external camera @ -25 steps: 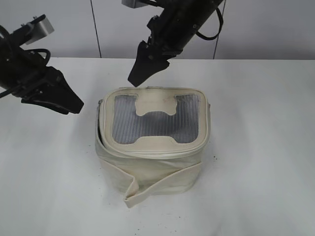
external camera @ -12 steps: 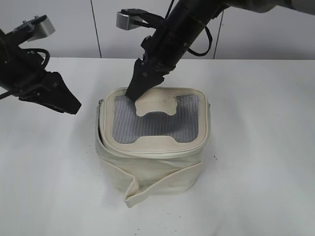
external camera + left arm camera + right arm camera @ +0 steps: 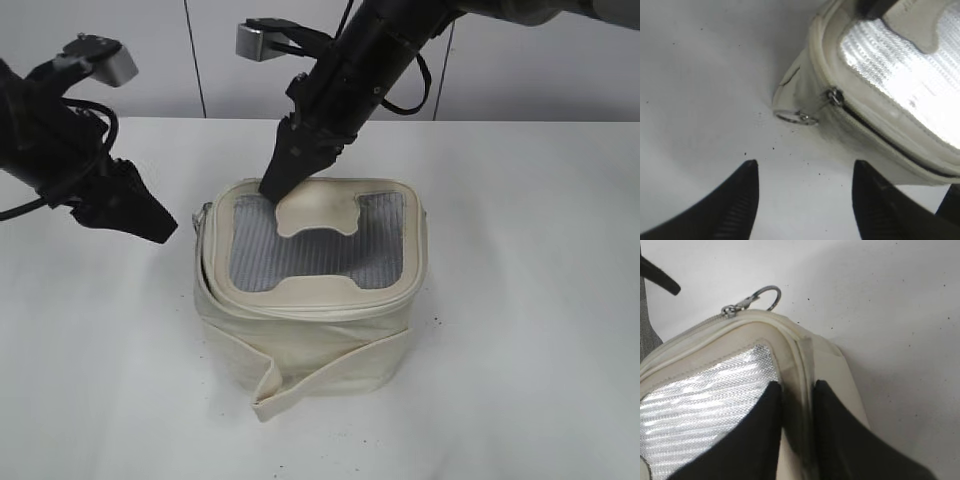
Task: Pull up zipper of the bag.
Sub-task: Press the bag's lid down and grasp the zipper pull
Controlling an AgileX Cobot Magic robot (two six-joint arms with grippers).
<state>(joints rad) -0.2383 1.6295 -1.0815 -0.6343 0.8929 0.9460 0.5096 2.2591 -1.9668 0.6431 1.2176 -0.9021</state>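
The cream-white bag point(image 3: 310, 320) stands mid-table, with its grey mesh top point(image 3: 320, 250) facing up. My right gripper point(image 3: 272, 186) rests on the bag's back-left top corner. In the right wrist view its jaws point(image 3: 797, 390) are nearly shut, with the cream rim between them. A silver zipper slider with a ring pull point(image 3: 766, 296) hangs off the corner just beyond. My left gripper point(image 3: 160, 228) is open and empty, just left of the bag. In the left wrist view point(image 3: 802, 170) it hovers short of the slider point(image 3: 834, 96) and its ring pull point(image 3: 796, 117). The zip track point(image 3: 890, 142) is closed there.
A loose cream strap point(image 3: 300, 385) hangs across the bag's front and trails onto the white table point(image 3: 520, 380). A grey wall point(image 3: 560, 70) stands behind. My left fingertip shows in the right wrist view point(image 3: 660, 277), close to the ring pull.
My right gripper came down from above the bag onto its back-left top rim. My left gripper moved right and a little lower, closer to the bag's left side.
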